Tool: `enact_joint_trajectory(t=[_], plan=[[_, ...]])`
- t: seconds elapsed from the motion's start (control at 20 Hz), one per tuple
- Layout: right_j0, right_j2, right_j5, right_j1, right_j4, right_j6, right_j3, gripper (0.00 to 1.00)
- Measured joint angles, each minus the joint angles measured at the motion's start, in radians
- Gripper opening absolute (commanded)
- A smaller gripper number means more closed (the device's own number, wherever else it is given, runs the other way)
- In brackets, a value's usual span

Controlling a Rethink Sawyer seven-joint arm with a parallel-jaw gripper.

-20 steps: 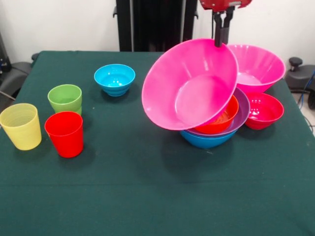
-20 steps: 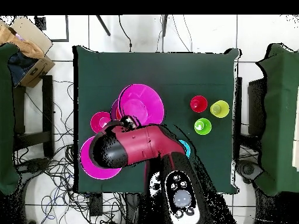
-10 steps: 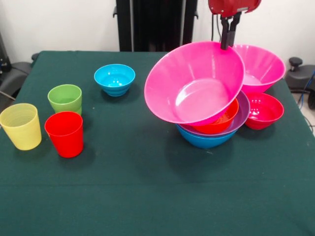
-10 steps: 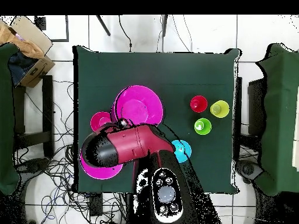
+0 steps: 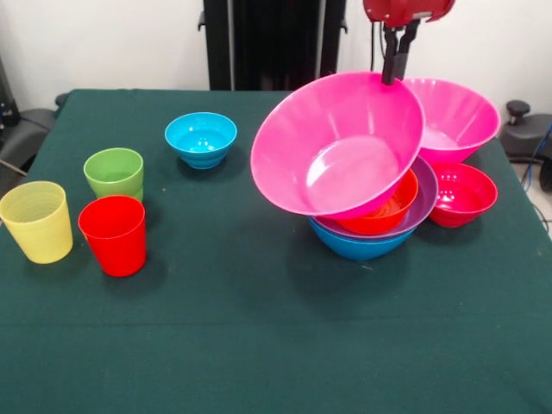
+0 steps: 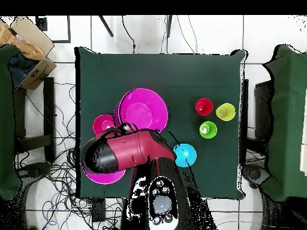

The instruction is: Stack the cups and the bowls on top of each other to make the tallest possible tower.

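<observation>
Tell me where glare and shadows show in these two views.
Front view: glossy highlights sit inside the tilted big pink bowl and the crimson bowl; soft shadows fall on the green cloth under the tower and beside the red cup. Overhead view: lighting is flat, with no clear glare on the cyan bowl.

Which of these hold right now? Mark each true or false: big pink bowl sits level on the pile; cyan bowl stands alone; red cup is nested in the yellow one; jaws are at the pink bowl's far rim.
1. The big pink bowl sits level on the tower. False: it tilts toward the camera.
2. The cyan bowl stands alone. True.
3. The red cup is nested in the yellow cup. False: they stand side by side.
4. The gripper is at the pink bowl's far rim. True.
</observation>
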Motion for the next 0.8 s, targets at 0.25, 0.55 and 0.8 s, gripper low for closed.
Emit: enact_joint_trajectory(t=[0.25,0.55,0.8], plan=[[0.105,-0.074,0.016,0.028,0.001,0.084,-0.035,0.00],[0.236,-0.148,0.071,0.091,0.006,0.226,-0.094,0.00],[0.283,-0.159,0.180,0.158,0.053,0.339,-0.145,0.00]])
